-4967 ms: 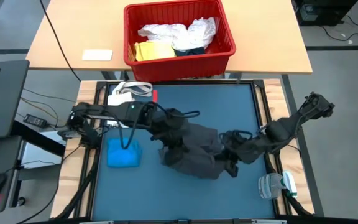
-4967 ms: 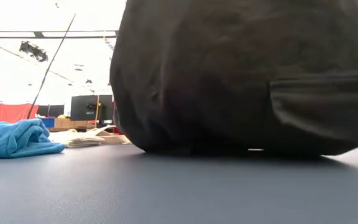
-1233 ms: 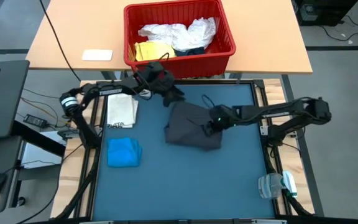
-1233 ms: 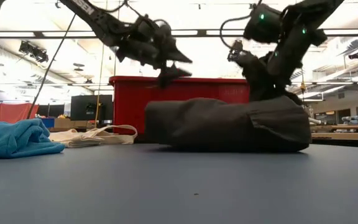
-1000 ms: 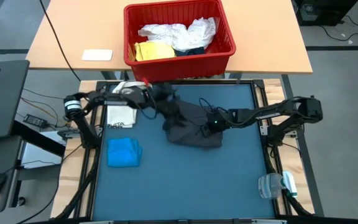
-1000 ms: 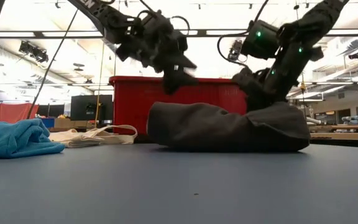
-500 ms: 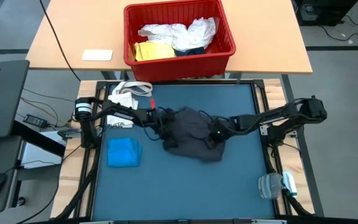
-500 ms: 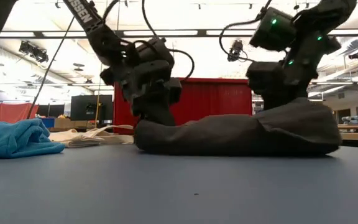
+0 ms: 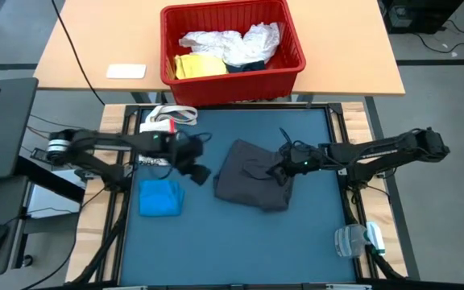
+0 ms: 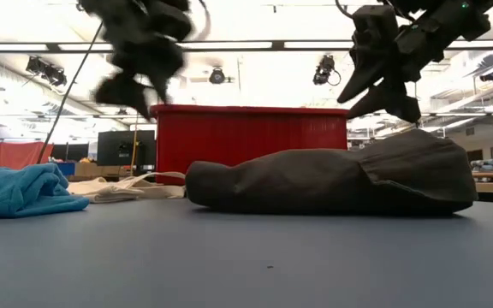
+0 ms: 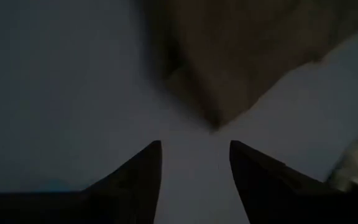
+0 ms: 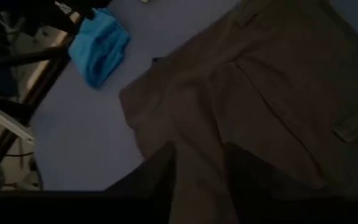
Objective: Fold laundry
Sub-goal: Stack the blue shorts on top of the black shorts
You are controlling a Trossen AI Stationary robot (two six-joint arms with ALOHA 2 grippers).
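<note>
Where blue mat (image 9: 240,242) lies, red basket (image 9: 295,42) behind.

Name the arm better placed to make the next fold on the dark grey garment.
Right. Its end effector hovers open directly over the dark grey garment. The left end effector is open too, but sits off the cloth, between it and the blue garment.

On the bench (image 9: 312,258) the trousers (image 9: 252,174) lie in the middle, the folded garment (image 9: 161,197) to their left, the basket (image 9: 232,44) behind them.
</note>
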